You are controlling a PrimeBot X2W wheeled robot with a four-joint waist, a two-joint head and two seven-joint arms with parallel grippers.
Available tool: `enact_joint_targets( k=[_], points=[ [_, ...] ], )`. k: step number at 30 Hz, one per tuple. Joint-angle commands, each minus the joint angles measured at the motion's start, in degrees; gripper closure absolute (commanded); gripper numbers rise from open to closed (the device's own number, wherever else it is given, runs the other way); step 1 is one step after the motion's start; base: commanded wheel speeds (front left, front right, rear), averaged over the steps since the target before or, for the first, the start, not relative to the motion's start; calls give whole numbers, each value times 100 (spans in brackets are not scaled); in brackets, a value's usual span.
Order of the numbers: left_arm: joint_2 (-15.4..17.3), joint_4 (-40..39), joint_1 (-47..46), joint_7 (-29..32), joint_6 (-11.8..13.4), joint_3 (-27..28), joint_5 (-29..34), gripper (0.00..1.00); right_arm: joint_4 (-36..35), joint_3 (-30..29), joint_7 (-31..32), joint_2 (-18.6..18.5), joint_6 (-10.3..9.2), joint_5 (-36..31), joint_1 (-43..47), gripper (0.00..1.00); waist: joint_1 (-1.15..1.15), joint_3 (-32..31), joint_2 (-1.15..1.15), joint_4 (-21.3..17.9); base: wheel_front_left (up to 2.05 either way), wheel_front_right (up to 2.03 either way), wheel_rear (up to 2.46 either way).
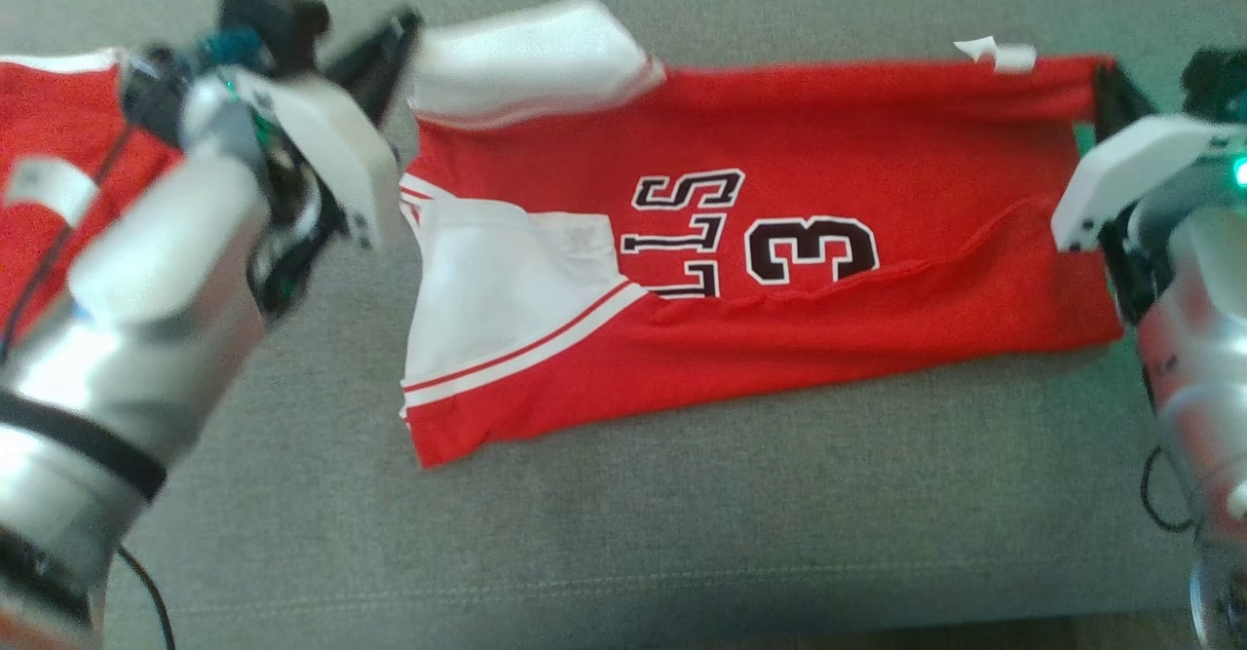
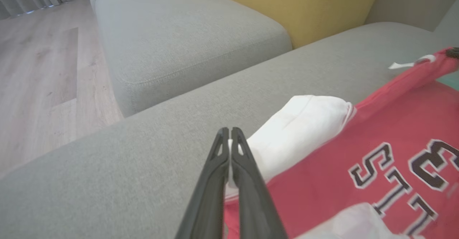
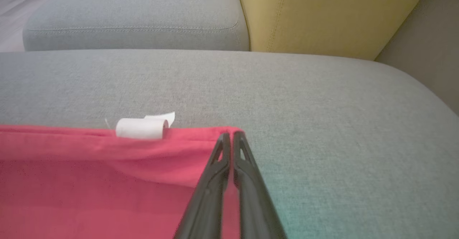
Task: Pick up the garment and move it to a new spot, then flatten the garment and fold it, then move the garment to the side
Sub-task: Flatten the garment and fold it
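Note:
The garment (image 1: 828, 143) is a red jersey with white sleeves and black lettering, stretched sideways on the grey sofa seat (image 1: 682, 514), its lower half folded up with a wrinkled edge. My left gripper (image 1: 404, 26) is shut on the white sleeve edge at the jersey's far left corner; in the left wrist view white cloth shows between the closed fingers (image 2: 218, 167) of the left gripper (image 2: 229, 133), next to the garment (image 2: 322, 181). My right gripper (image 1: 1106, 75) is shut on the red far right corner of the garment (image 3: 89, 178), the right gripper (image 3: 231, 137) pinching it beside a white tag (image 3: 143, 128).
More red cloth (image 1: 58, 143) lies at the left behind my left forearm. A yellow cushion (image 3: 322, 13) and a second grey seat (image 2: 179, 34) stand beyond the jersey. Wooden floor (image 2: 43, 70) lies past the sofa. The seat's front edge (image 1: 623, 621) is near.

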Motion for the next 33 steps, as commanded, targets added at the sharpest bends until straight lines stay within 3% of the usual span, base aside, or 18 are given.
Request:
enact_joint_targets(
  k=[1,9,17,26,33],
  points=[
    [335,-362,-20,83,30,138,-66,100,-149,246,109,-95,37,170,89,100,0,-197,0,92,0,0,0],
    [993,-1931,971,746,353,-122,-291,100,-482,1062,936,-474,37,950,741,100,0,-639,0,224,0,0,0],
    [1696,-3721,1807,1446,916,-400,-480,100,-1695,1875,2164,-1231,37,1984,1505,100,0,-848,0,257,0,0,0],
    [1771,-4117,2084,1497,1286,-643,-202,100,-2958,1991,3453,-1858,37,2643,2241,100,0,-883,0,216,0,0,0],
    [1609,-3731,2086,1407,1297,-798,19,100,-3773,1748,4153,-1938,37,2791,2699,100,0,-851,0,151,0,0,0]
  ],
)
